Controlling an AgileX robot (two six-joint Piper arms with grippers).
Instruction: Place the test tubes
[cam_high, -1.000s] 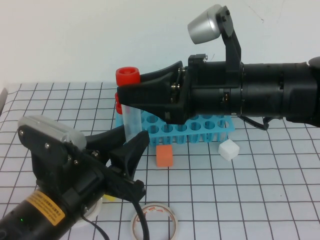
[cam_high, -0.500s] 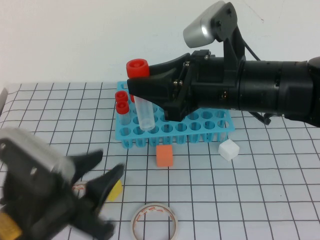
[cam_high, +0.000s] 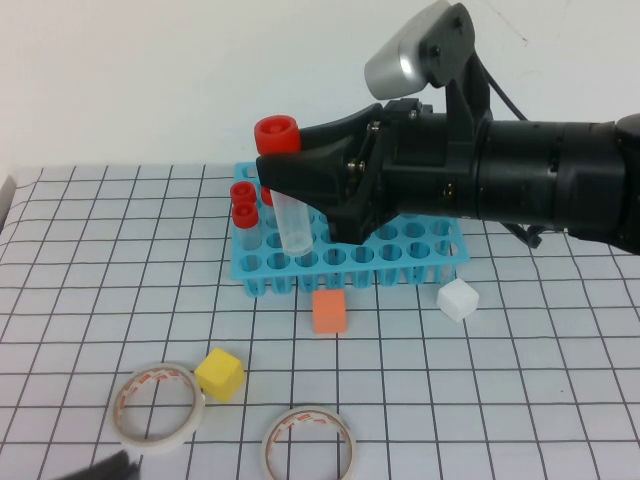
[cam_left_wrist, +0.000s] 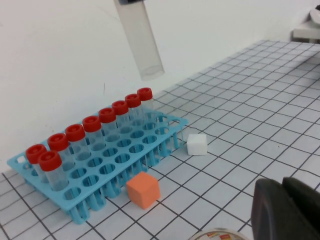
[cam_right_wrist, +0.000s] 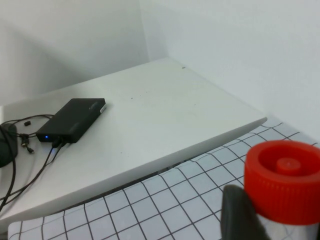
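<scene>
I've got right gripper (cam_high: 285, 185) clamped on red-capped test tube (cam_high: 293, 225), tilted above blue rack's (cam_high: 420, 250) left end; near-row holes open. Left gripper (cam_left_wrist: 287, 207) jaws closed, at near-left edge.

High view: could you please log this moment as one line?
right gripper: shut on test tube, above rack | left gripper: shut, empty, low at table's near-left edge | test tube: not yet in rack

place: lab bench | cues: blue test-tube rack (cam_high: 410, 252), red-capped tubes (cam_left_wrist: 91, 123), gridded table (cam_high: 520, 380)
</scene>
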